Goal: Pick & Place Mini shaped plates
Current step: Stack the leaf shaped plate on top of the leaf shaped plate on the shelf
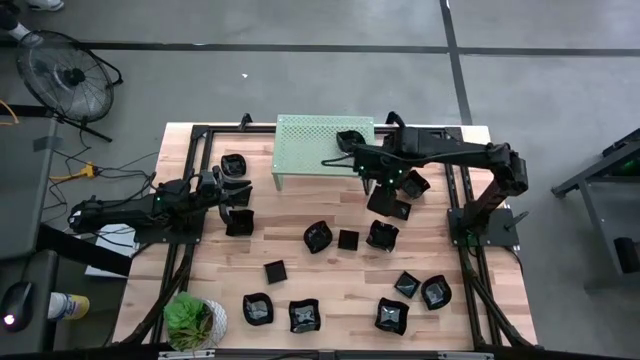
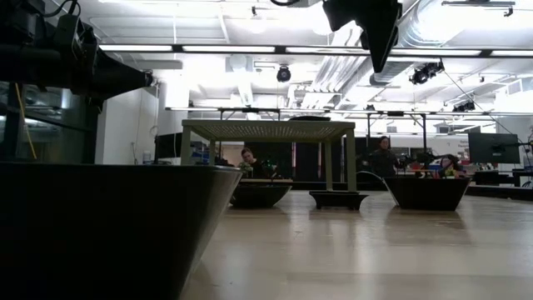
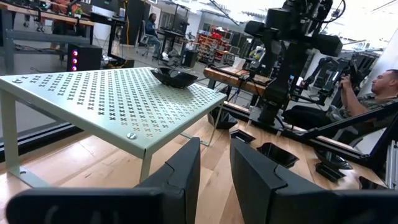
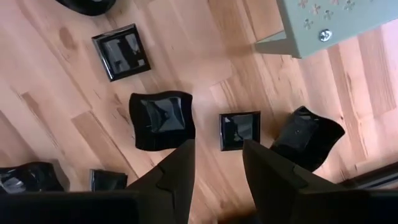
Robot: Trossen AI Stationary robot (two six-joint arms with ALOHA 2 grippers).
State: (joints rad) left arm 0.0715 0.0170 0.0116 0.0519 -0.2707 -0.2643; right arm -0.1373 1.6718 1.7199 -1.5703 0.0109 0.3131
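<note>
Starting on your left side: the left gripper is held well above the wooden table, just left of the green shelf. In its wrist camera the two fingers stand a little apart with only a narrow gap between them, and there's nothing pinched in there. Two black plates sit right by it, one just behind at the table's back-left and one just in front.

Moving along, the shelf stands on the back middle of the table, and one plate rests on top of it near its right end. You can see that same dish from the left wrist camera, sitting flat on the perforated top.

Down the middle of the table you've got a loose scatter of dishes: a small square one, a wavy one, another square, and a row along the front edge. A leafy green plant sits in the front-left corner.

On your right, the right gripper hangs in the air just off the shelf's front-right corner, pointing down. Its fingers are spread apart and holding nothing; below them on the wood lie a wavy square plate and a smaller square one. More dishes lie front right.
</note>
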